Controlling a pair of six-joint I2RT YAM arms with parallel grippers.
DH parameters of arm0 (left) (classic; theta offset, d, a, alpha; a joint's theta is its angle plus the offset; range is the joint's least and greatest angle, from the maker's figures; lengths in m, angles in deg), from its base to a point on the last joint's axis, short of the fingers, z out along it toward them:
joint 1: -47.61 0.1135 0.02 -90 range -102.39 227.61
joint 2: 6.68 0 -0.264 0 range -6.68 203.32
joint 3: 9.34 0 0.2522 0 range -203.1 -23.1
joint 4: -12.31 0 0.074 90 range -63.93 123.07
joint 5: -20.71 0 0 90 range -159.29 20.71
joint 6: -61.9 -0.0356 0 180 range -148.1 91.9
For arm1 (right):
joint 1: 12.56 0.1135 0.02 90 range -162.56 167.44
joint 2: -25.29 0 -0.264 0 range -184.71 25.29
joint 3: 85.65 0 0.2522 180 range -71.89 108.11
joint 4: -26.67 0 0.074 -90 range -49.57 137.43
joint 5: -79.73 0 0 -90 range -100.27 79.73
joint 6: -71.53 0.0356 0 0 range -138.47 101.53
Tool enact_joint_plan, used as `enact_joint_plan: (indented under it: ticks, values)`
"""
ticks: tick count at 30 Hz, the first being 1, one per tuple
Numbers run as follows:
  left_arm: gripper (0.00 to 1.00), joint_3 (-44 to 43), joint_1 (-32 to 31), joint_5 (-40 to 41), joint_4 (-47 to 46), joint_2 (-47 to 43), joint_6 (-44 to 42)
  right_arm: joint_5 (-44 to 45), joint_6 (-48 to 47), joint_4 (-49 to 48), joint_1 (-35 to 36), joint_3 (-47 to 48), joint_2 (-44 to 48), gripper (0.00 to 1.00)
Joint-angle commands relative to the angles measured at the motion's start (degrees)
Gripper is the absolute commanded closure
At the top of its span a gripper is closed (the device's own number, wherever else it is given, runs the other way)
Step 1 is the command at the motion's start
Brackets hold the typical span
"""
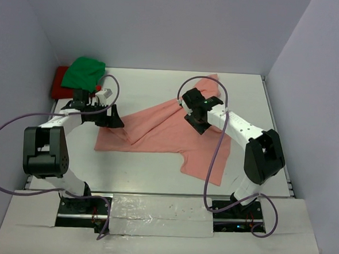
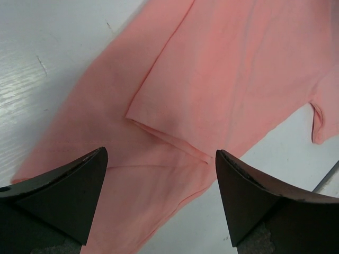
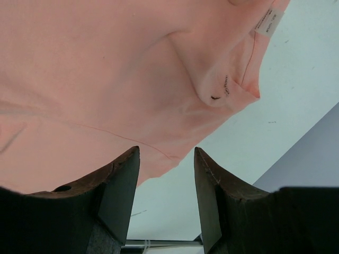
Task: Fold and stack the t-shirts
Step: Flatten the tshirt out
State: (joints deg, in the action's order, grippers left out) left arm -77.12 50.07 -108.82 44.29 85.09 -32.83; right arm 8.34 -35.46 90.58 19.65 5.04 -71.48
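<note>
Bright, even, diffuse overhead light; shadows faint, soft; all views reasonably sharp.

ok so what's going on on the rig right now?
Both arms are at the salmon-pink t-shirt, which lies spread on the table with one flap turned over, not yet a tidy fold. The left pincer hovers open over the shirt's left end. The right pincer, also open, is above the collar end near the label. Neither grips cloth. The green t-shirt sits on the red t-shirt in the far-left corner.
</note>
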Motion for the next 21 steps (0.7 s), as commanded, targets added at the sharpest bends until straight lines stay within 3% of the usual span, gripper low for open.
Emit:
enact_joint_plan:
  ticks: [1, 21]
  values:
    - [0.09, -2.58, -0.17, -4.76, 0.76, 2.27, -1.06, 0.37, 1.61, -1.64, -0.39, 2.53, 1.24, 0.47]
    - [0.14, -8.20, -3.77, -4.42, -3.89, 12.47, -0.72, 0.02, 2.49, -3.13, -0.74, 1.30, 1.41, 0.48]
